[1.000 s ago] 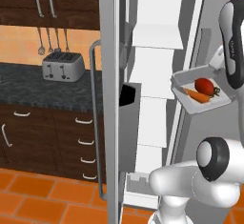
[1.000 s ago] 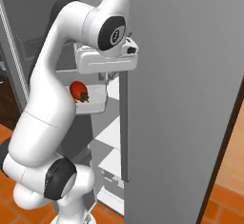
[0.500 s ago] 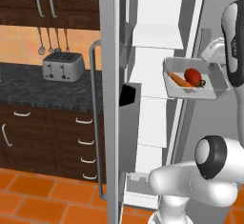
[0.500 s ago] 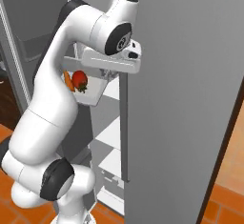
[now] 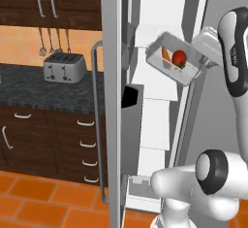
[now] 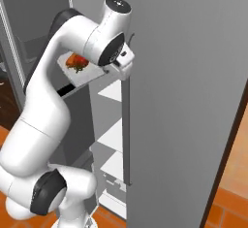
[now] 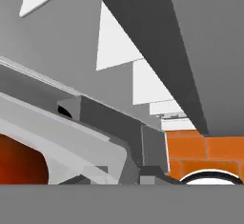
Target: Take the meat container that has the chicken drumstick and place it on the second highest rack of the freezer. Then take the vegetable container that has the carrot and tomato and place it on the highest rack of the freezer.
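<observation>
Gripping vegetable container (image 5: 175,67), claw (image 5: 202,63) narrow.

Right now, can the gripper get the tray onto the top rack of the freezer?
Probably yes. The gripper holds the tray with carrot and tomato in front of the open freezer, near its upper racks. The tray is tilted, so it would likely need levelling first.

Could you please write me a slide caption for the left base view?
Gripper lifts the tilted tray holding carrot and tomato toward the open freezer's upper shelves.
</observation>
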